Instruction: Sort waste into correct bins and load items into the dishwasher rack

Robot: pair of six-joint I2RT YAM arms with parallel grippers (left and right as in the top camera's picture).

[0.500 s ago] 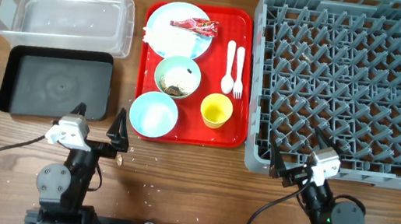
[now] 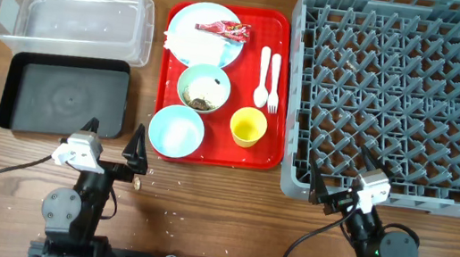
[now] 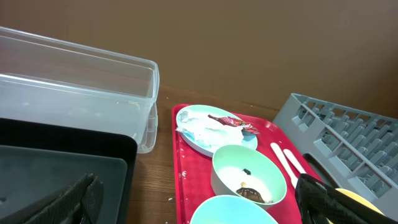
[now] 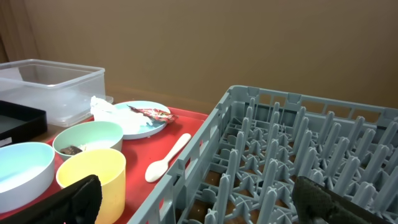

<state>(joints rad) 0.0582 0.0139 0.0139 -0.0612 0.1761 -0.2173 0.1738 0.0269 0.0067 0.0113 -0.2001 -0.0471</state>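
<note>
While left claw (image 2: pixel 113 136) and right claw (image 2: pixel 341 169) gape wide, fork (image 2: pixel 273 88) and spoon (image 2: pixel 263 72) lie parallel, heads toward the arms.

Overhead, the dishwasher rack (image 2: pixel 402 90) runs off the frame at 12 and 3 o'clock, and the brown bits (image 2: pixel 204 102) in the middle bowl (image 2: pixel 190 78) are too small to identify. The left wrist view cuts the black tray (image 3: pixel 62 155) at 6 and 9 o'clock and the nearest bowl (image 3: pixel 233 213) at 6; the yellow cup (image 3: pixel 367 202) is a sliver at 4.
</note>
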